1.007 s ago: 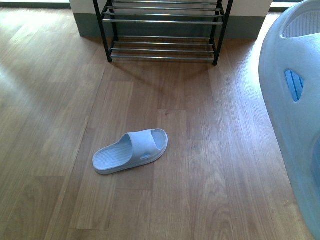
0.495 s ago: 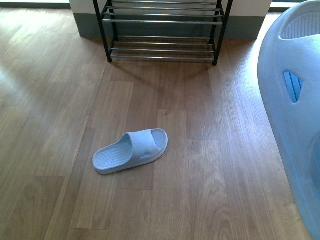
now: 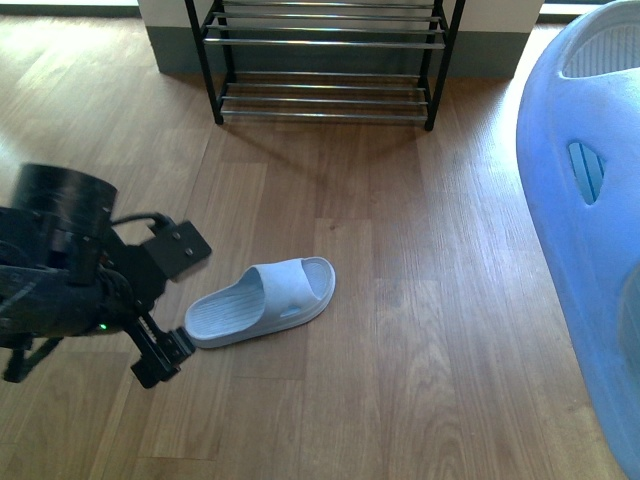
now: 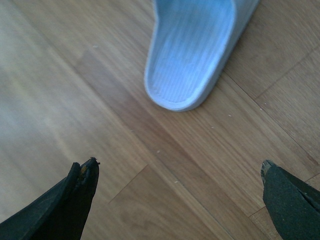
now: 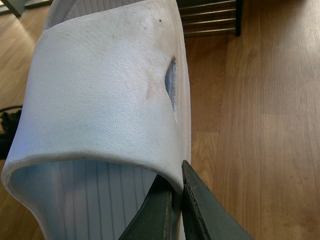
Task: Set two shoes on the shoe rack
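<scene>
Pinching one pale slide (image 5: 100, 90) by its strap, the right end effector (image 5: 179, 172) holds it aloft; the left end effector (image 4: 178, 165) hangs spread near the other slide (image 3: 262, 300) on the floor (image 3: 430, 300), before the shoe rack (image 3: 325, 45).

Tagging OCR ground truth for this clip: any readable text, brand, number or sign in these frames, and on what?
No readable text in any view.
The slipper on the floor: ribbed footbed, no logo or size mark showing.
The held slipper, pinched by the right gripper: plain strap with stains, no print.
The shoe rack and the left gripper: no labels visible.
</scene>
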